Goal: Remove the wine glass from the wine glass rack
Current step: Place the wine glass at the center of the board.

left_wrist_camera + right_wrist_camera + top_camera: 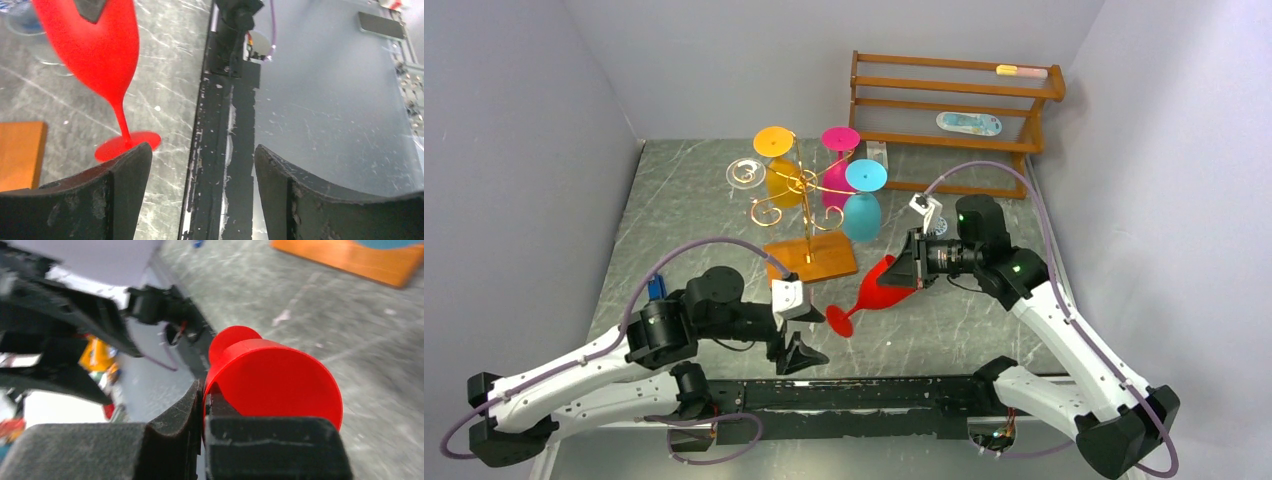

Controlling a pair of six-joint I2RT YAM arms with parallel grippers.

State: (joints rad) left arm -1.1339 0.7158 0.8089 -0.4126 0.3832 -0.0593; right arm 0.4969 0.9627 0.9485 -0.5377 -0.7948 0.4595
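Near the worktop's [684, 200] front edge, about midway along it, the red wine glass [879, 287] is off the wine glass rack [807, 220] and hangs tilted, bowl up toward the right and foot down toward the left. The right hand [911, 265] is clamped on the rim of the bowl; its wrist view shows the two fingers [175, 420] pressed close together with the thin red wall pinched between them. The foot hangs in the air, well clear of the surface.

The left hand [796, 328] is just beside that foot, on its left, with its fingers apart and nothing between them. From its own camera the red foot shows just past the left fingertip [135, 165], and only the black base rail lies in the gap.

The rack stands behind the glass, toward the middle of the worktop, on its orange-brown base [814, 260]. An orange glass [779, 165], a pink glass [839, 165], a teal glass [862, 205] and a clear glass [746, 173] hang upside down from its curled gold arms. A brown slatted shelf [944, 88] stands at the far right corner.
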